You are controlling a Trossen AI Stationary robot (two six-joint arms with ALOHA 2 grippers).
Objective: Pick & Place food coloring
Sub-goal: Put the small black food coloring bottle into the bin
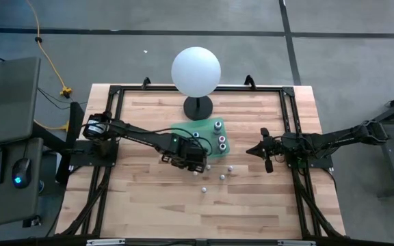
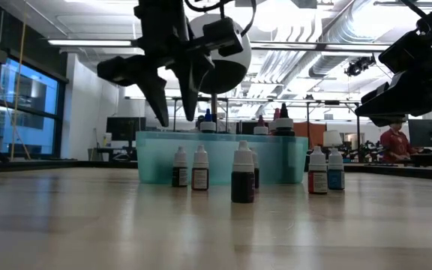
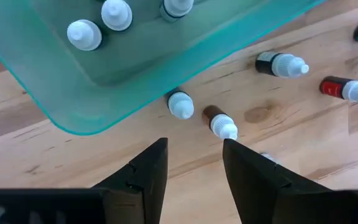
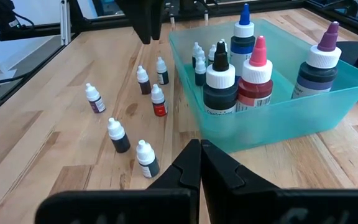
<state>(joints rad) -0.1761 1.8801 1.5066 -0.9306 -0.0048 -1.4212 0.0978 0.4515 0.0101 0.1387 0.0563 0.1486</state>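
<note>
My left gripper (image 3: 194,165) hangs part-open, empty, above loose food coloring bottles (image 3: 219,122) at the teal bin's (image 3: 135,81) six o'clock edge; right gripper (image 4: 201,163) pinched closed, three o'clock; labels unreadable.

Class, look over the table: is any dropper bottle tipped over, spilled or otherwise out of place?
Nothing is tipped or spilled. Several small bottles stand upright, caps on, loose on the wooden table beside the teal bin, where others are already in. The left hand hangs open above two of them.
</note>
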